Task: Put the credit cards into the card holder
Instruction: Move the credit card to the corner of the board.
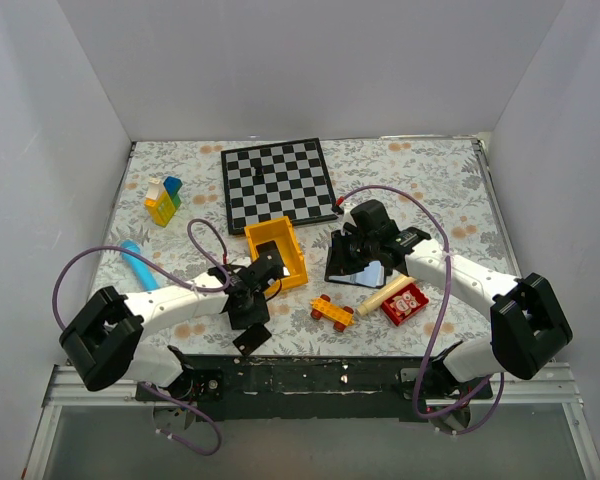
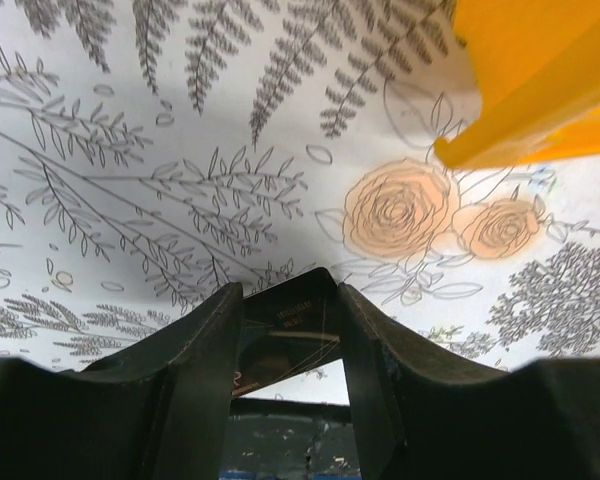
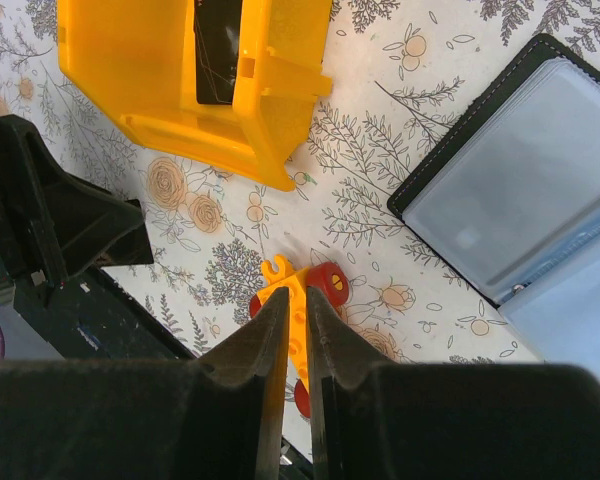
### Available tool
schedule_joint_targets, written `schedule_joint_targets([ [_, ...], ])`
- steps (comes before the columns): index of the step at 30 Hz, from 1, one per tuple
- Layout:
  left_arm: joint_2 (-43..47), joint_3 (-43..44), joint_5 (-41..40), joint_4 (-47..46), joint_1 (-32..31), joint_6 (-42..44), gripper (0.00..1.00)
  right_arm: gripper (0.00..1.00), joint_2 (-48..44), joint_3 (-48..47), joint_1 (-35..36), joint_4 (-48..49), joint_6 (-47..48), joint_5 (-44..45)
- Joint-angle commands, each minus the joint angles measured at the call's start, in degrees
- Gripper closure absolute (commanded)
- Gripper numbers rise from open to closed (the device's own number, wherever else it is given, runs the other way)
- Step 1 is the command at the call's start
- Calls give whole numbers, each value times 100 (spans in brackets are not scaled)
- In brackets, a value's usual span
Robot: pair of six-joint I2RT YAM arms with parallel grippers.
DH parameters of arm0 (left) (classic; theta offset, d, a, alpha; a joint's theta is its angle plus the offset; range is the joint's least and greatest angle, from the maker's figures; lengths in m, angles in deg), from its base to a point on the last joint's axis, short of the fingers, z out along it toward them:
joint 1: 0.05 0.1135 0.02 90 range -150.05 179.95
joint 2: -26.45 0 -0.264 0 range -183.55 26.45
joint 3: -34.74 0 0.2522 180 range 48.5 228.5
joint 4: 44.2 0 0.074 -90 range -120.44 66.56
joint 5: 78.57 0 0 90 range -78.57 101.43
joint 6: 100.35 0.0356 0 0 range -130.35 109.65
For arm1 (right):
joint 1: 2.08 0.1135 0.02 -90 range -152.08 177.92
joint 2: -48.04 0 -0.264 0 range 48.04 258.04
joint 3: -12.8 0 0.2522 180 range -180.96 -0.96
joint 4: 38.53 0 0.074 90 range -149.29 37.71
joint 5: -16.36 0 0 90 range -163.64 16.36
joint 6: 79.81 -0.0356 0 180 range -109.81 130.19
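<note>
My left gripper [image 2: 287,290] is part open over a thin black credit card [image 2: 285,335], just above the flowered cloth near the table's front edge. From above, that gripper [image 1: 250,320] sits in front of the yellow bin, and the card [image 1: 252,338] sticks out below it. A second black card [image 3: 218,50] lies inside the bin. The card holder [image 3: 520,190] lies open on the cloth, blue-grey pockets up. My right gripper [image 3: 295,295] hovers left of the holder, behind the toy car. Its jaws stand almost together on nothing. From above it [image 1: 365,245] partly covers the holder [image 1: 360,274].
The yellow bin [image 1: 295,262] stands between the two grippers. A yellow toy car with red wheels [image 1: 332,311], a wooden peg [image 1: 385,294] and a red block [image 1: 405,303] lie near the front. A chessboard [image 1: 277,182], stacked bricks [image 1: 163,200] and a blue cylinder [image 1: 138,264] are farther off.
</note>
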Motion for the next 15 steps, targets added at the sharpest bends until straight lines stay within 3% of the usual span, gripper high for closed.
schedule_joint_targets([
  [1, -144, -481, 646, 672, -178, -235, 58, 80, -66, -25, -20, 128, -7, -20],
  [9, -109, -411, 602, 750, -292, -297, 58, 80, -127, 36, -20, 128, -50, 15],
  [15, 111, 203, 120, 1251, -284, -183, 57, 75, -469, 247, -20, 215, -243, 156],
])
